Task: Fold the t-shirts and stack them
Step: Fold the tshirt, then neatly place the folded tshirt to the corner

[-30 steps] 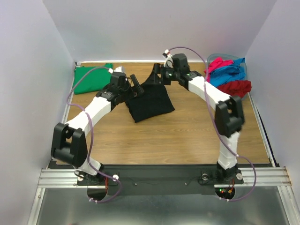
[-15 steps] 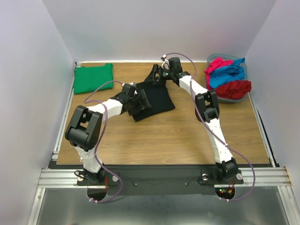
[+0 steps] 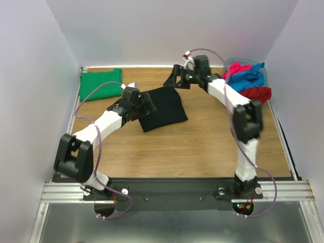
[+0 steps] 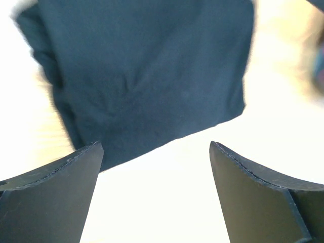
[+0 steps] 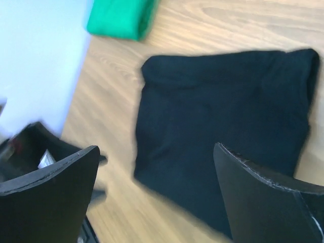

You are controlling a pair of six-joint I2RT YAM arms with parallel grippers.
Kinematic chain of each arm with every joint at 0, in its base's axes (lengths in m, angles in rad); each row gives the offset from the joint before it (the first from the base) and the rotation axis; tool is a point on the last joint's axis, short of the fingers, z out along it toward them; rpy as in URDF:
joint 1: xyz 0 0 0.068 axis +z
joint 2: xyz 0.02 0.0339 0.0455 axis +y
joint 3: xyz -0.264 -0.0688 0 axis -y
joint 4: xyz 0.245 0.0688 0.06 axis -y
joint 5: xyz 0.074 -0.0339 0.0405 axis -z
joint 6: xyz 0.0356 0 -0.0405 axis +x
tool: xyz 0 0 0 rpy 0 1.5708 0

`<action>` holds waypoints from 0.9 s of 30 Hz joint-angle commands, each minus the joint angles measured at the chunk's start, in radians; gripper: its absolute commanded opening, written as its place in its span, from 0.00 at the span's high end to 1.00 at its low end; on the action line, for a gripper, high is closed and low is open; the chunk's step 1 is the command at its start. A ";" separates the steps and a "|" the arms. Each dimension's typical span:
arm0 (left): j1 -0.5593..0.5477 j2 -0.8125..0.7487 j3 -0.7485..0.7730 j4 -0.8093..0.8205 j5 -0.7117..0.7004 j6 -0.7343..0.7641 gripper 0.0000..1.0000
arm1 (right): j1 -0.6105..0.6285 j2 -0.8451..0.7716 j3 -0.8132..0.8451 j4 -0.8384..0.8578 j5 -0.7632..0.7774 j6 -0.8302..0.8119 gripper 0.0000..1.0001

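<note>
Right now both of my grippers are spread wide and carry nothing. My left gripper (image 4: pixel 154 147) hangs over the near left edge of the black cotton t-shirt (image 3: pixel 163 107), its two dark, matte fingers (image 4: pixel 61 192) well apart. My right gripper (image 5: pixel 156 148) is just as open, above the garment's far side.

That black t-shirt lies in the middle of the light wood-grain table (image 3: pixel 202 144), folded into a rough rectangle with softly rounded corners. The cloth looks thin and limp. It is mostly flat, with a few shallow creases running across it in my left wrist view, though that view is blurred.

At the far left corner sits the green t-shirt (image 3: pixel 100 84), folded into a neat, flat rectangle with a thicker doubled edge. It lies well apart from the black one.

At the far right, a grey-blue plastic tub (image 3: pixel 242 61) holds a crumpled heap of pink cloth (image 3: pixel 235 68), blue cloth (image 3: pixel 249 77) and red cloth (image 3: pixel 255 93), unfolded and spilling over its rim.
</note>
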 commanded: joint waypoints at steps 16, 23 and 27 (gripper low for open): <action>0.108 0.214 0.190 -0.023 -0.169 0.031 0.02 | 0.002 -1.241 -1.232 0.171 0.464 0.126 0.00; 0.111 0.383 0.265 -0.029 -0.137 0.034 0.02 | 0.002 -1.258 -1.271 0.176 0.421 0.102 0.00; 0.107 0.446 0.294 -0.032 -0.102 0.054 0.11 | 0.002 -1.243 -1.277 0.176 0.459 0.103 0.00</action>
